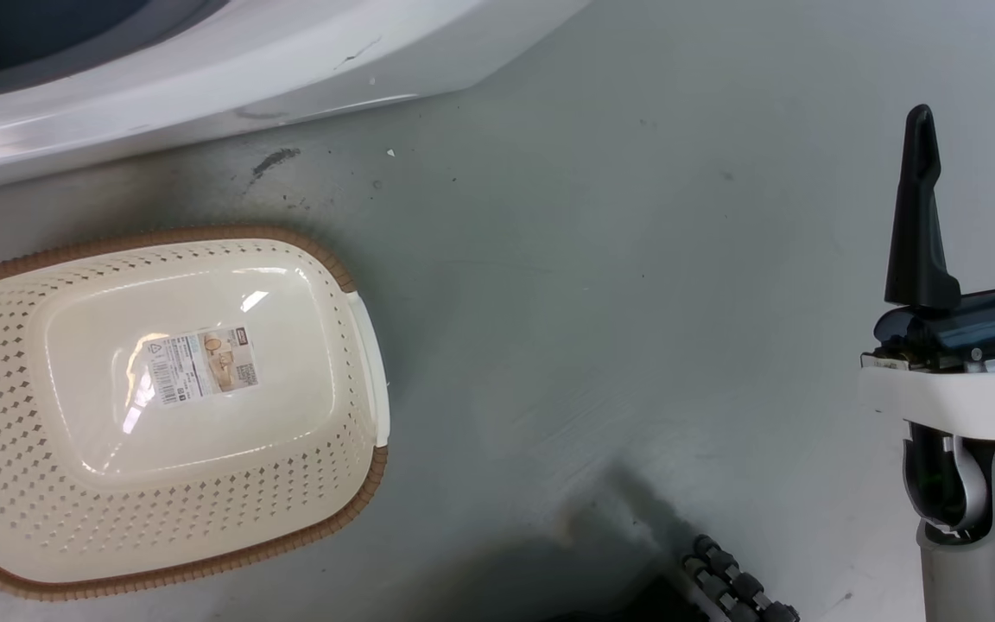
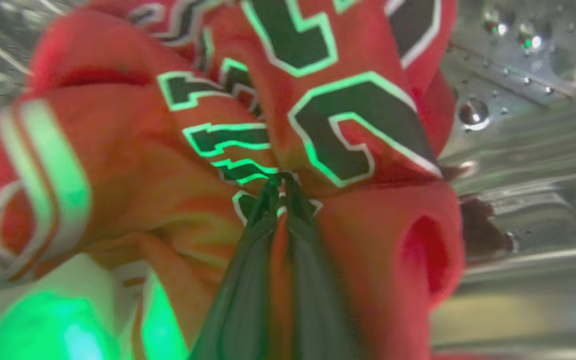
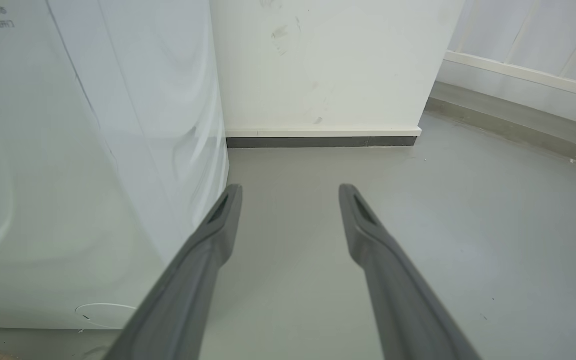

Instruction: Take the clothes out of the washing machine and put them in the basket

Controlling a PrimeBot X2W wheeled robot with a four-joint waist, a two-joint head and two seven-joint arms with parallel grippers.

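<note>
Red clothes (image 2: 133, 170), one bunched mass of jersey fabric with black-and-white lettering and white stripes, sat inside the steel drum (image 2: 528, 165) of the single washing machine (image 1: 204, 78); how many garments made it up could not be told. The left gripper (image 2: 283, 182) had its two fingers pressed together on a fold of that fabric. One cream basket (image 1: 5, 406) stood on the grey floor (image 1: 636, 302) near the machine's front, with one paper label (image 1: 201, 365) on its bottom. The right gripper (image 1: 971, 108) hovered spread above the floor; its wrist view showed the machine's white side and a wall (image 3: 328, 65).
</note>
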